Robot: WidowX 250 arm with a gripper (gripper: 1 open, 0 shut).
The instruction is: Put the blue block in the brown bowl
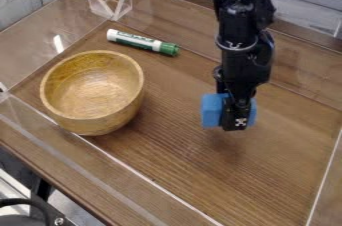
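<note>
The blue block hangs just above the wooden tabletop, right of centre, and my gripper is shut on it. The black arm comes down from the top of the camera view with the gripper pointing straight down. Part of the block's right side is hidden behind the fingers. The brown bowl stands on the table to the left, upright and with nothing in its hollow. A stretch of bare table lies between the bowl and the held block.
A green-and-white marker lies behind the bowl. Low clear plastic walls fence the table at the front and sides. A clear plastic stand sits at the back left corner.
</note>
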